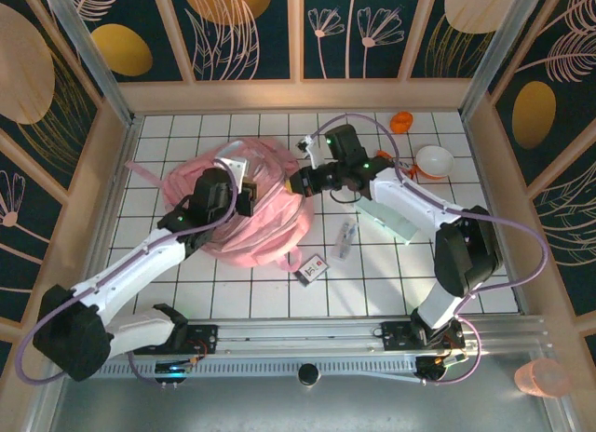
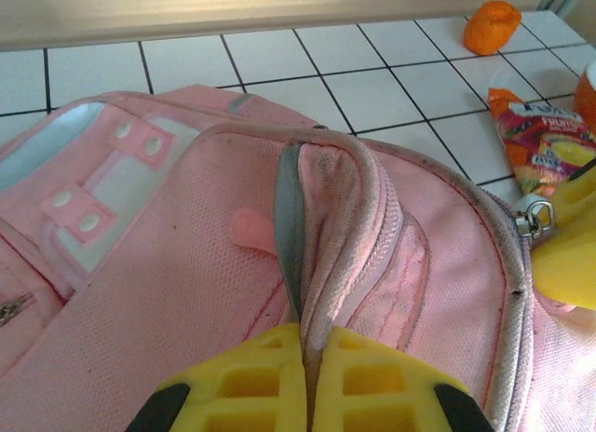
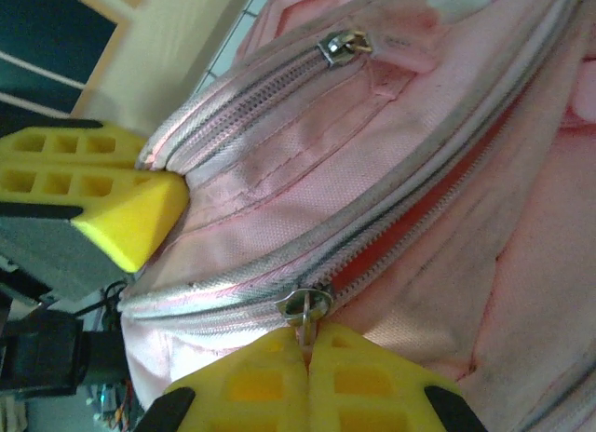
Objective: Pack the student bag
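As seen from above, the student bag [image 1: 251, 213] lies on the table [image 1: 233, 292] between both arms. Left wrist: left pincer [image 2: 307, 344] pinches its pocket rim [image 2: 321, 218]; a packet [image 2: 545, 143] bears blurred print. Right wrist: right pincer [image 3: 307, 337] grips a zip pull [image 3: 305, 306].

The left pincer [image 2: 307, 381] is yellow. The backpack [image 2: 186, 292] just ahead of it is pink with a white patch [image 2: 112, 190]. The table [image 2: 279, 60] beyond is white, gridded in dark lines.
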